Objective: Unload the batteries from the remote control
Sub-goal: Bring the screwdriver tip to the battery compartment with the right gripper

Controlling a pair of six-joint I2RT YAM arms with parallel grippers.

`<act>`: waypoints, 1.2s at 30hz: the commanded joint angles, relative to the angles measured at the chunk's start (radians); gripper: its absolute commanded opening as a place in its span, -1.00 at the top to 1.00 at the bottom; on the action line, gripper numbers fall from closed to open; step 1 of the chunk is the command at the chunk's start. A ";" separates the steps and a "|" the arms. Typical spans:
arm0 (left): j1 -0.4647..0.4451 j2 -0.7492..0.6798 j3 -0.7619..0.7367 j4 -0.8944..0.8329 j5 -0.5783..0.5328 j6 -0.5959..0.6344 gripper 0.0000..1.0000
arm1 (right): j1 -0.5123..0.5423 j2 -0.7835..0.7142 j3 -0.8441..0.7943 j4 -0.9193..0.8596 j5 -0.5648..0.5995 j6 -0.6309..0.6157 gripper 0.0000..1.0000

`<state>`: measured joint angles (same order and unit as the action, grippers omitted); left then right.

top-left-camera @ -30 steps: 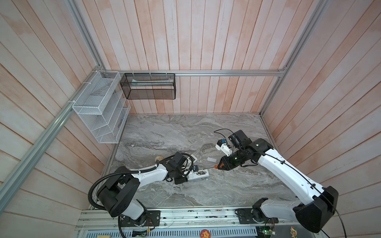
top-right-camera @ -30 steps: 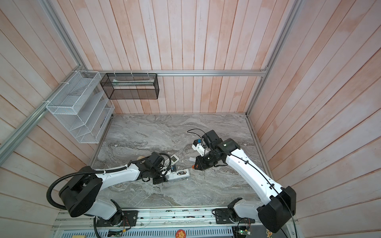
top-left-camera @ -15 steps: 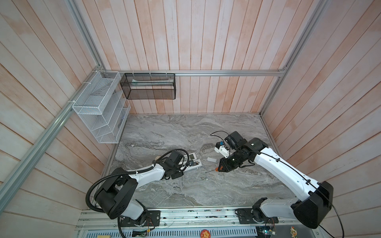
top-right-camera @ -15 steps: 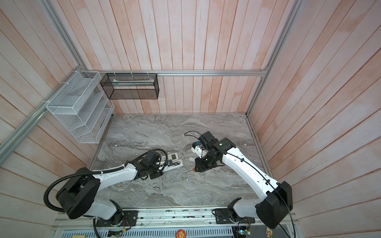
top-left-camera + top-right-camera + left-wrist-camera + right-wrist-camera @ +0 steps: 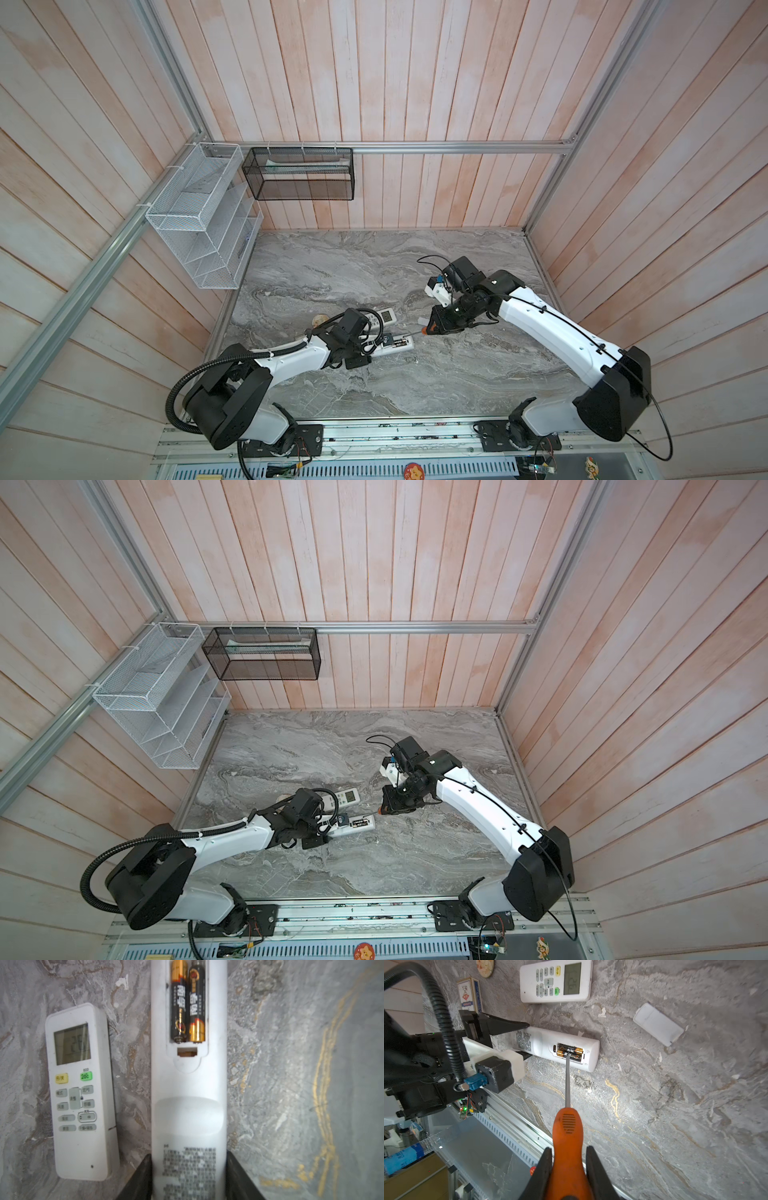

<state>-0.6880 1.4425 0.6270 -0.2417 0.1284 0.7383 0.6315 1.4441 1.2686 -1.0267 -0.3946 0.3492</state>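
The white remote control [image 5: 188, 1105] lies back up on the marble, cover off. Two black-and-gold batteries [image 5: 188, 1001] sit side by side in its open bay. My left gripper [image 5: 188, 1154] is shut on the remote's labelled end, a finger pressed to each side. In both top views the remote [image 5: 397, 345] [image 5: 359, 824] points right from that gripper [image 5: 376, 348]. My right gripper [image 5: 569, 1148] is shut on an orange-handled screwdriver [image 5: 568, 1126]. Its metal tip lies over the batteries [image 5: 570, 1053]; I cannot tell if it touches them. The right gripper [image 5: 432, 328] hangs just right of the remote.
A second white remote [image 5: 556, 980] [image 5: 384, 318] with a display lies face up beside the held one. A loose white cover [image 5: 658, 1024] rests further off on the marble. A small printed box [image 5: 469, 994] and a round disc [image 5: 485, 967] lie near the left arm. Mesh baskets [image 5: 199, 224] hang on the walls.
The left gripper drew the remote in toward the second remote, then moved it back out to the right. The right gripper has carried the screwdriver slightly left, toward the remote's open end.
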 commanded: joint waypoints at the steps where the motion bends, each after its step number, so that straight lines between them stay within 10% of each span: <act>1: -0.007 0.026 -0.034 -0.087 0.034 0.021 0.48 | -0.002 0.027 0.010 -0.067 -0.041 0.046 1.00; 9: -0.020 0.053 -0.033 -0.093 0.057 0.032 0.48 | 0.001 0.008 0.015 -0.053 -0.010 -0.063 1.00; 23: -0.021 0.054 -0.035 -0.103 0.078 0.036 0.48 | 0.014 0.049 0.164 -0.204 0.201 -0.617 1.00; 36: -0.022 0.053 -0.039 -0.105 0.082 0.038 0.48 | 0.017 0.002 0.125 -0.166 0.102 -0.717 1.00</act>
<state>-0.6998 1.4563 0.6273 -0.2394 0.2047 0.7521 0.6418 1.4715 1.4071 -1.2018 -0.2455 -0.3378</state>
